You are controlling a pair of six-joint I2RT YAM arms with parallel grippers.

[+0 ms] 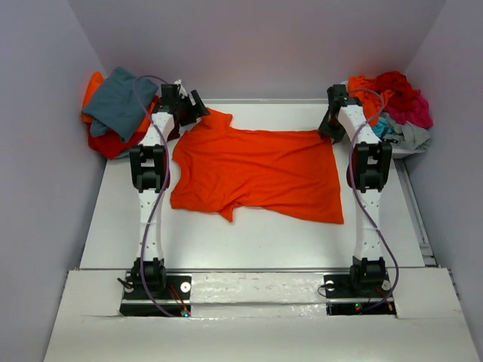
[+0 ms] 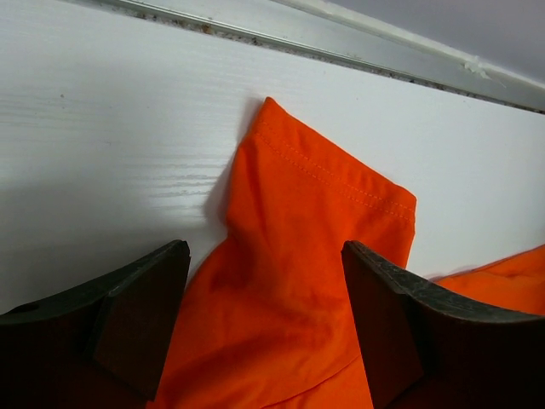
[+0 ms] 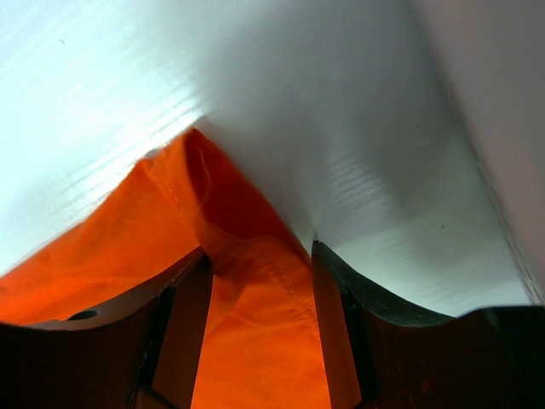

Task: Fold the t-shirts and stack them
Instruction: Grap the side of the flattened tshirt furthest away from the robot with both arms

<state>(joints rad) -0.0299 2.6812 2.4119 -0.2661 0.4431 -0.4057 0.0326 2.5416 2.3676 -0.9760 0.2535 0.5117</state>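
Note:
A bright orange t-shirt (image 1: 256,170) lies spread flat on the white table (image 1: 249,234). My left gripper (image 1: 195,108) is at its far left sleeve. In the left wrist view the sleeve (image 2: 315,221) lies between the wide-apart jaws of the left gripper (image 2: 264,247), which is open. My right gripper (image 1: 330,130) is at the shirt's far right corner. In the right wrist view a bunched hem corner (image 3: 255,281) sits between the jaws of the right gripper (image 3: 258,247), which stand apart.
A pile of shirts, teal-grey over red and orange (image 1: 115,109), lies at the far left. Another pile of orange, red, magenta, turquoise and grey shirts (image 1: 394,109) lies at the far right. Walls close in the back and both sides.

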